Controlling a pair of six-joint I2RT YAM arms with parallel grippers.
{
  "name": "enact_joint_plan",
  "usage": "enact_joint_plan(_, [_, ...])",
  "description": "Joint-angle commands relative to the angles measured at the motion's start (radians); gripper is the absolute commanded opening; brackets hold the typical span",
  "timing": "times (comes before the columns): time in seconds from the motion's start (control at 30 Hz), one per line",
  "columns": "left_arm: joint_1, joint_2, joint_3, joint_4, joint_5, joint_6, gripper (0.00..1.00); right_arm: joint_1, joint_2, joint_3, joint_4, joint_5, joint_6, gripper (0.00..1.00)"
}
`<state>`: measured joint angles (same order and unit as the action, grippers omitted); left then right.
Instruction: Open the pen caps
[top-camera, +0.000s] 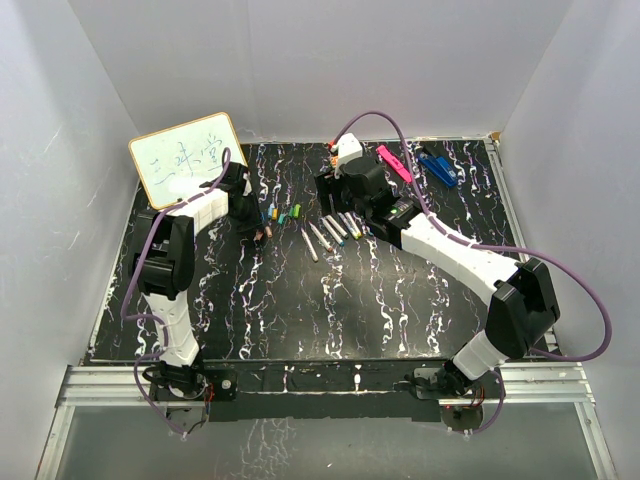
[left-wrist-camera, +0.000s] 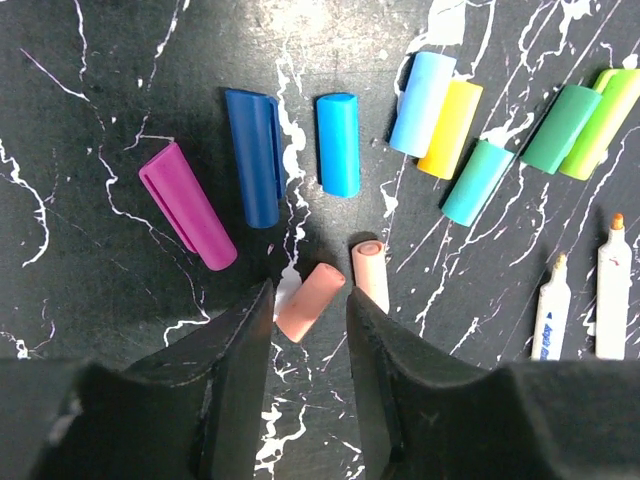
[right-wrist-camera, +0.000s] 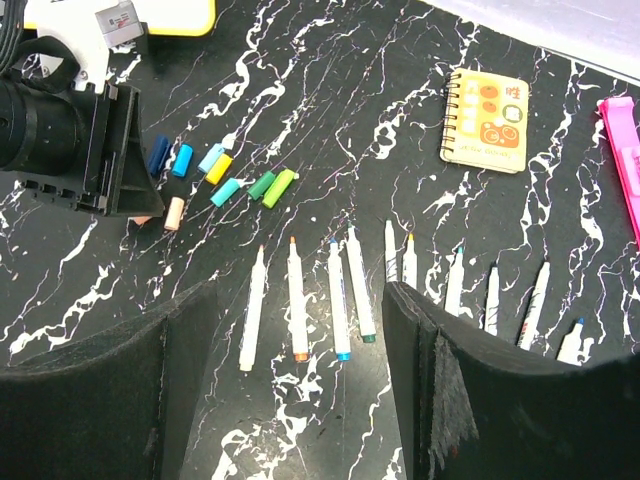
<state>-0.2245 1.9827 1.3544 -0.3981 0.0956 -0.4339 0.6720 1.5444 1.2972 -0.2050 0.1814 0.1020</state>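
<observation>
1. Ten pen caps (left-wrist-camera: 338, 145) lie loose on the black marbled table (left-wrist-camera: 80, 120) in a ragged row, off their pens.
2. The left gripper (left-wrist-camera: 309, 290) has its jaws slightly parted around a salmon cap (left-wrist-camera: 305, 308) lying between the tips. We think it rests free, though contact is hard to judge.
3. The right gripper (right-wrist-camera: 300, 292) gapes wide, holding nothing, above the uncapped pens (right-wrist-camera: 338, 300).
</observation>
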Motion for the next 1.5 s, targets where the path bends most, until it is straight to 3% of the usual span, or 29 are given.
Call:
enact_joint_plan(0.0, [-0.004,-0.036,0.033,-0.040,-0.026,0.012,0.39,-0.005,-0.029,0.016,0.064,0.003,-0.012,0.65])
enact_joint_plan(0.17, [-0.003,-0.118,0.090,-0.085,-0.047,0.010,0.50,-0.009,-0.035,0.028,0.065,0.021,-0.015,0.65])
enact_joint_plan(0.27, [-0.003,-0.215,0.165,-0.102,-0.051,0.011,0.61,-0.030,-0.055,0.030,0.063,0.055,0.007,0.71])
enact_joint_plan(0.33, [-0.003,-0.300,0.211,-0.095,-0.079,0.012,0.93,-0.064,-0.071,0.033,0.048,0.086,0.049,0.82])
enact_joint_plan(0.37, [-0.003,-0.336,0.233,-0.092,-0.102,0.013,0.98,-0.089,-0.077,0.035,0.036,0.103,0.081,0.90])
enact_joint_plan(0.4, [0.000,-0.366,0.248,-0.088,-0.130,0.015,0.98,-0.119,-0.082,0.036,0.019,0.108,0.116,0.96])
enact_joint_plan(0.53, [0.000,-0.500,0.234,-0.058,-0.278,0.019,0.99,-0.249,-0.119,0.018,-0.070,0.261,0.308,0.98])
enact_joint_plan(0.87, [0.001,-1.023,-0.187,0.172,-0.643,0.002,0.98,-0.311,-0.456,-0.271,0.017,0.573,0.580,0.98])
enact_joint_plan(0.97, [0.000,-1.119,-0.252,0.196,-0.658,0.001,0.99,-0.311,-0.515,-0.318,0.023,0.616,0.612,0.98])
enact_joint_plan(1.1, [0.000,-1.126,-0.247,0.129,-0.658,-0.021,0.98,-0.311,-0.558,-0.320,-0.047,0.640,0.667,0.98])
enact_joint_plan(1.47, [0.000,-1.200,-0.276,-0.016,-0.550,-0.128,0.99,-0.311,-0.726,-0.357,-0.181,0.564,0.721,0.98])
